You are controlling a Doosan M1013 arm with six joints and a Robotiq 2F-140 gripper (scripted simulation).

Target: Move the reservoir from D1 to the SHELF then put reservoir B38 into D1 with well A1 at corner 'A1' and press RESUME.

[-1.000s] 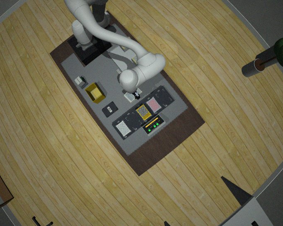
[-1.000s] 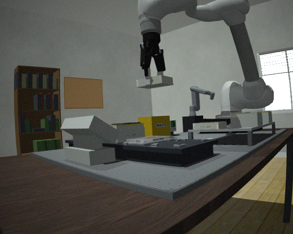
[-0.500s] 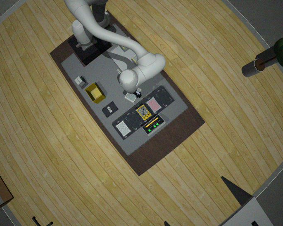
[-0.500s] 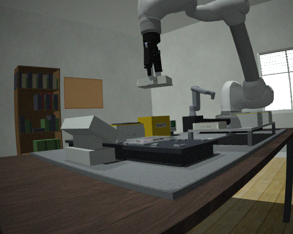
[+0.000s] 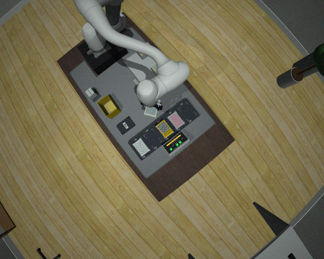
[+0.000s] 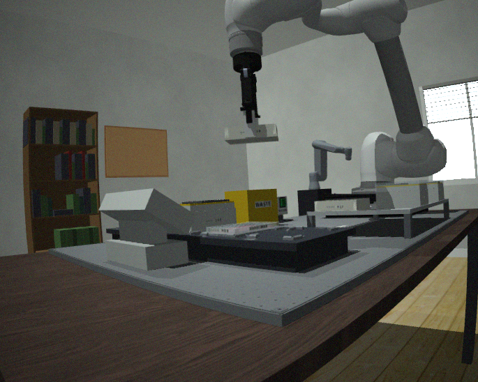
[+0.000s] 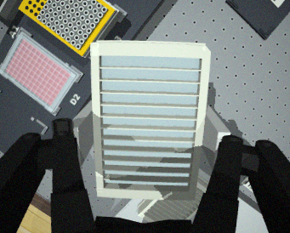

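My gripper (image 6: pixel 252 120) is shut on a white 12-trough reservoir (image 6: pixel 251 133) and holds it level, high above the table. In the wrist view the reservoir (image 7: pixel 149 116) sits between my fingers by its long sides, with pale liquid in the troughs. I cannot read its label. From above, it (image 5: pixel 151 111) hangs over the grey mat just beside the deck, near D2. D1 (image 5: pixel 188 111) at the deck's end is empty. Another white reservoir (image 6: pixel 342 204) stands on the SHELF (image 6: pixel 379 213).
On the deck are a pink plate in D2 (image 5: pixel 175 119), a yellow tip rack in D3 (image 5: pixel 164 128), empty D4 (image 5: pixel 153 136) and a white plate in D5 (image 5: pixel 141 146). The RG nest (image 5: pixel 127 124), yellow waste bin (image 5: pixel 109 106) and key post (image 5: pixel 91 93) stand beyond. The panel (image 5: pixel 176 142) fronts the deck.
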